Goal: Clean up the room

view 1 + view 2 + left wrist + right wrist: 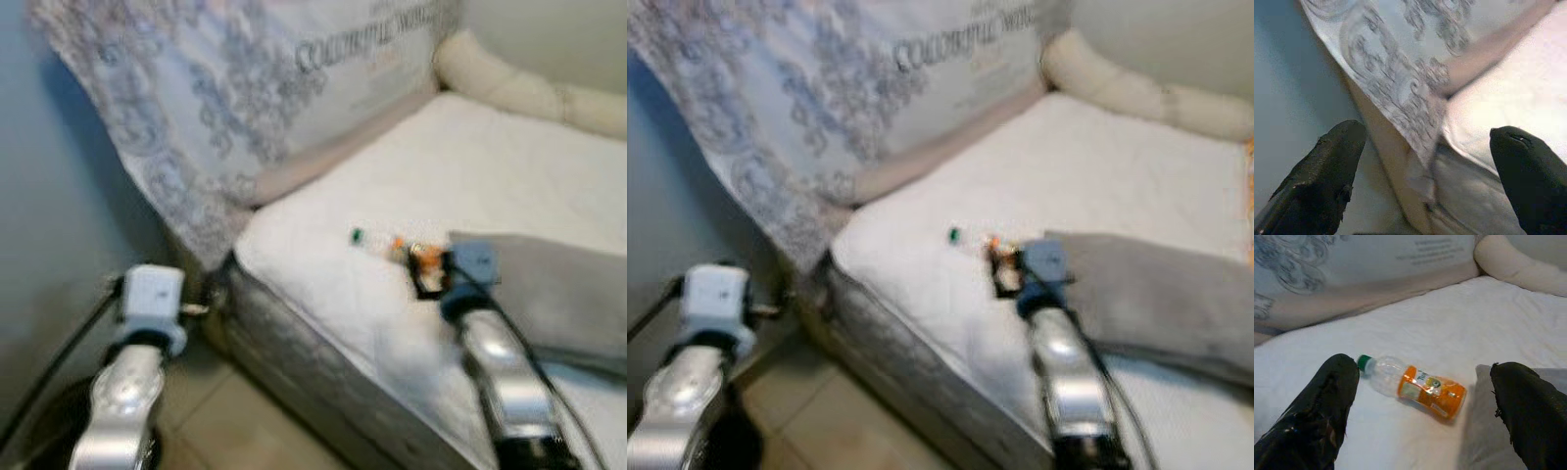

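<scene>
A clear plastic bottle point(1413, 387) with a green cap and an orange label lies on its side on the white mattress point(470, 186); it also shows as the bottle point(387, 244) by my right gripper. My right gripper point(1420, 396) hangs open just above and short of it, one finger to each side. My left gripper point(1425, 171) is open too, held off the bed's corner near the blue-grey wall, with nothing between its fingers.
A large patterned pillow point(245, 88) leans against the wall at the head of the bed. A grey folded blanket point(558, 294) lies right of the bottle. A cream bolster point(519, 83) runs along the far side. Tiled floor point(245, 431) lies below.
</scene>
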Robot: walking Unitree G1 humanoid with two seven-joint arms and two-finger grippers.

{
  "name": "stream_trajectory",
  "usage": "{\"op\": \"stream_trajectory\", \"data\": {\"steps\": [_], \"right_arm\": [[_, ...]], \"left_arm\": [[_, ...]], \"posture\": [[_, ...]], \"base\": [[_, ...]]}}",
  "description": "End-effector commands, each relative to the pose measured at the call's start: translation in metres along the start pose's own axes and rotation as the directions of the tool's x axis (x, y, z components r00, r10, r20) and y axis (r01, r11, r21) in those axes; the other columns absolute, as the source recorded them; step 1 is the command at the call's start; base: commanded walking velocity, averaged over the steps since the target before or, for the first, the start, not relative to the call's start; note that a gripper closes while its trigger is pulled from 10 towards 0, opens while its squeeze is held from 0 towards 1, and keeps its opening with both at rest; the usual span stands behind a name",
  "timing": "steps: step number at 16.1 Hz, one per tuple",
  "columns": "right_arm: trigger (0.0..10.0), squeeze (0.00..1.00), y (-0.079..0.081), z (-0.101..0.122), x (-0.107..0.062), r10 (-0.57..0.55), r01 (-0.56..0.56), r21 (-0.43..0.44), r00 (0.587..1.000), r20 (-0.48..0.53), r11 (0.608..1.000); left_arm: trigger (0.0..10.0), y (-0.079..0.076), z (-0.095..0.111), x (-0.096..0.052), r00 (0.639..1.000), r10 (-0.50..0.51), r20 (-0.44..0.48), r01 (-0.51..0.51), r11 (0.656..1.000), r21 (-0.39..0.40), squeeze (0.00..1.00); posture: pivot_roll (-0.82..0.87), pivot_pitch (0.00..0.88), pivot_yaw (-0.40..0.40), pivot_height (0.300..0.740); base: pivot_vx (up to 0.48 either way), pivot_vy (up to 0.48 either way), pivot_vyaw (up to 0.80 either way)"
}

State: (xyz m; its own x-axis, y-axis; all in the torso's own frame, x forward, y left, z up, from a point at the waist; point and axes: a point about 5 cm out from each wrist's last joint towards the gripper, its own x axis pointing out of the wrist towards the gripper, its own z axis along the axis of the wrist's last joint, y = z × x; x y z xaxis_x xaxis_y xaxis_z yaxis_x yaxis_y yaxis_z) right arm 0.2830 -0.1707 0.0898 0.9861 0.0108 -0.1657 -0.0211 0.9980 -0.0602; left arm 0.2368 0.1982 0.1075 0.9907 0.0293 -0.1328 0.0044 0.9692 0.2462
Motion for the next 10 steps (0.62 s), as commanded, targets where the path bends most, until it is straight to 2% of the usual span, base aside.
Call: {"op": "stream_trajectory", "data": {"steps": [1,4,10], "right_arm": [[10.0,1.0,0.006,0.006,0.001,0.016,-0.016,-0.007,1.0,0.025,1.0],[10.0,1.0,-0.004,0.002,-0.001,-0.017,0.017,-0.031,1.0,0.007,0.999],[10.0,1.0,-0.006,0.006,0.003,-0.003,0.004,-0.078,1.0,0.015,0.997]], "left_arm": [[10.0,0.008,0.002,0.004,1.0,0.009,-0.002,-0.009,1.0,0.024,0.0],[10.0,0.004,0.003,0.01,0.999,-0.036,-0.001,0.036,0.999,0.035,0.0],[10.0,0.0,0.003,0.013,0.997,-0.074,0.0,0.073,0.996,0.046,0.0]], "posture": [[0.07,0.0,-0.004,0.74],[0.05,0.0,0.033,0.74],[0.05,0.0,0.047,0.74]], "base": [[0.33,0.0,0.0],[0.321,0.0,0.0],[0.309,0.0,0.0]]}}
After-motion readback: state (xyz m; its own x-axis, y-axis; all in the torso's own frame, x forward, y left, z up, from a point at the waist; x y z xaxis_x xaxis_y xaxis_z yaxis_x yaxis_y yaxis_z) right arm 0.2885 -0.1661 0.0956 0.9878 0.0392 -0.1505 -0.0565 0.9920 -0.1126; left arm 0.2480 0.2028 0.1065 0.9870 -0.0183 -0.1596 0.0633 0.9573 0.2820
